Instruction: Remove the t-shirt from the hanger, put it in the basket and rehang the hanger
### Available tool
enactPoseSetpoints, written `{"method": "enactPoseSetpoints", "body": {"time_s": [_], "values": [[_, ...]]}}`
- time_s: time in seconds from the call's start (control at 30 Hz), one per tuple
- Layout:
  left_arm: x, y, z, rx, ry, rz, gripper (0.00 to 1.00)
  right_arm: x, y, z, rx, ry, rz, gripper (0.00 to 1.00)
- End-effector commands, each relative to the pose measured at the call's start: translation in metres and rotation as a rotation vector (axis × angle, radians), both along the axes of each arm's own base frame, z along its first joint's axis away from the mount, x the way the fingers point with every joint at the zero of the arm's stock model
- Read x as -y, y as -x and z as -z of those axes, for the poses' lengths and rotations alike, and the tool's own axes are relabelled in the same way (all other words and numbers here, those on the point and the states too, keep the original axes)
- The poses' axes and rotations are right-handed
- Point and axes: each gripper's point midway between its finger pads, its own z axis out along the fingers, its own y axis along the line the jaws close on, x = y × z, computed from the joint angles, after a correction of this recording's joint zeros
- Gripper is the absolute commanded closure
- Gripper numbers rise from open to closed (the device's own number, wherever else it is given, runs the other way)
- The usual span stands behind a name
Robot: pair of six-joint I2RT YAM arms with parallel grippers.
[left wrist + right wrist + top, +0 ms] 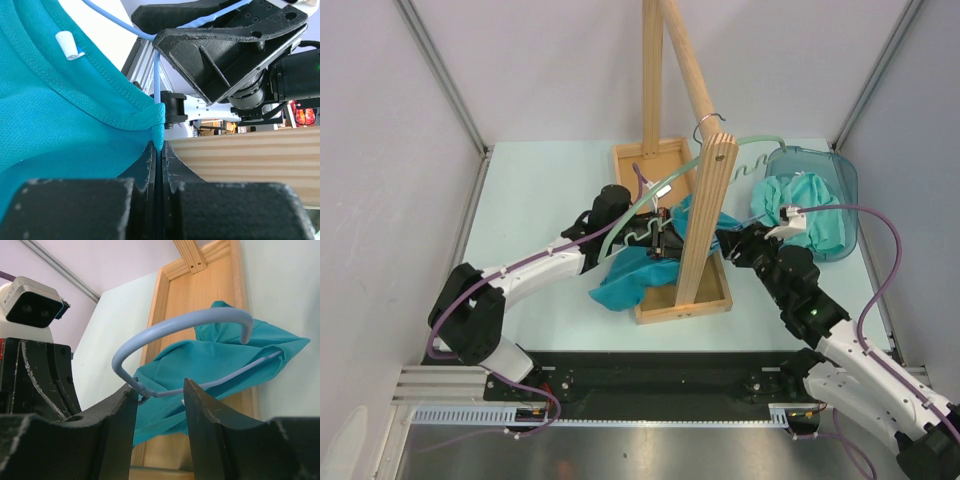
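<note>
The teal t-shirt (625, 282) is held up above the wooden stand's base tray (650, 160), spilling over its left edge. My left gripper (655, 238) is shut on the shirt's collar hem, seen close up in the left wrist view (160, 147), where the shirt (60, 115) fills the left side. A light blue wire hanger (175, 325) runs through the shirt (200, 365). My right gripper (161, 386) is open, its fingers on either side of the hanger's twisted neck, which touches the left finger (125, 400). In the top view the right gripper (725, 240) sits just right of the post.
The slanted wooden post (705, 220) stands between my two grippers. A pale green hanger (645, 200) hangs from the rack by a metal hook (710, 125). A blue basket (840, 175) holding more teal cloth stands at the right.
</note>
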Motion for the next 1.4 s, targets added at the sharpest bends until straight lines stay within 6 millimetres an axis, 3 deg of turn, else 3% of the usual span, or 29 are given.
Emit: {"method": "enactPoseSetpoints", "body": {"time_s": [0.0, 0.17, 0.3, 0.33, 0.4, 0.43, 0.53, 0.6, 0.63, 0.67, 0.73, 0.77, 0.97, 1.27, 1.37], "values": [[0.001, 0.037, -0.008, 0.024, 0.042, 0.148, 1.0, 0.001, -0.004, -0.018, 0.069, -0.002, 0.046, 0.54], [-0.001, 0.038, -0.006, 0.026, 0.03, 0.15, 1.0, 0.0, -0.008, -0.019, 0.071, -0.01, 0.075, 0.57], [-0.002, 0.038, -0.003, 0.037, 0.02, 0.136, 1.0, -0.001, -0.012, -0.01, 0.026, 0.007, 0.09, 0.83], [-0.003, 0.038, -0.001, 0.046, 0.013, 0.134, 1.0, -0.002, -0.013, -0.009, 0.019, 0.008, 0.094, 0.95], [-0.005, 0.038, 0.004, 0.045, -0.015, 0.134, 0.98, 0.004, -0.015, -0.006, 0.001, 0.017, 0.128, 0.99], [-0.005, 0.036, 0.007, 0.078, -0.027, 0.134, 0.89, 0.006, -0.016, -0.004, -0.022, 0.004, 0.15, 1.0], [-0.01, 0.027, 0.017, 0.138, -0.111, 0.098, 0.65, 0.021, -0.018, 0.0, -0.088, 0.012, 0.241, 1.0], [-0.016, 0.024, 0.02, 0.164, -0.165, 0.069, 0.54, 0.025, -0.017, 0.0, -0.108, 0.02, 0.267, 1.0], [-0.019, 0.02, 0.021, 0.204, -0.181, 0.054, 0.42, 0.027, -0.018, 0.001, -0.121, 0.024, 0.278, 1.0], [-0.024, 0.018, 0.018, 0.236, -0.193, 0.023, 0.37, 0.029, -0.016, 0.009, -0.162, 0.038, 0.294, 1.0], [-0.03, 0.018, 0.021, 0.274, -0.212, 0.007, 0.22, 0.034, -0.017, 0.004, -0.187, 0.03, 0.329, 1.0], [-0.035, 0.02, 0.022, 0.287, -0.216, -0.002, 0.21, 0.037, -0.014, 0.011, -0.232, 0.038, 0.348, 1.0], [-0.054, 0.035, 0.046, 0.282, -0.27, 0.005, 0.15, 0.036, -0.017, 0.013, -0.302, 0.053, 0.383, 1.0], [-0.07, 0.044, 0.027, 0.361, -0.265, -0.023, 0.03, 0.021, -0.036, 0.014, -0.305, 0.072, 0.36, 1.0], [-0.075, 0.048, 0.029, 0.363, -0.277, -0.019, 0.02, 0.018, -0.04, 0.012, -0.314, 0.07, 0.357, 1.0]]}}
